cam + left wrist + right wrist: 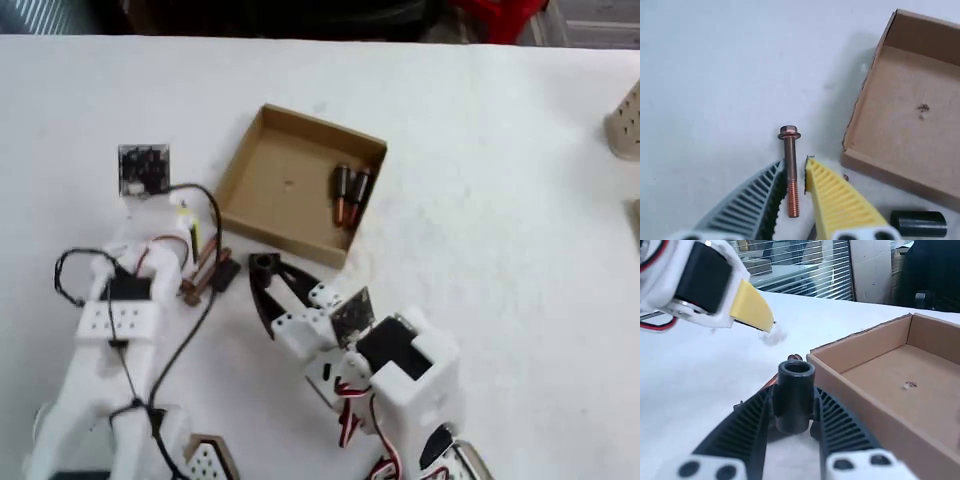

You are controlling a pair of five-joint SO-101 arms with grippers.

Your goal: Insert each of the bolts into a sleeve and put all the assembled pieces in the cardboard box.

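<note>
High view: box (pixel 236 178) near middle of table (pixel 500 250), with two assembled pieces (pixel 350 195) lying by its 3 o'clock wall. At 7 o'clock of box, left gripper (pixel 205 258) at bolt (pixel 200 278). At 6 o'clock of box, right gripper (pixel 266 275) with sleeve (pixel 264 262).

Left wrist view: left gripper (pixel 795 167) set around bolt (pixel 789 150), head sticking out in front, near box corner. Clamped or loose, cannot tell.

Right wrist view: right gripper (pixel 794 407) clenched on upright sleeve (pixel 796 382), bore facing up, just beside box (pixel 850 375) wall.
</note>
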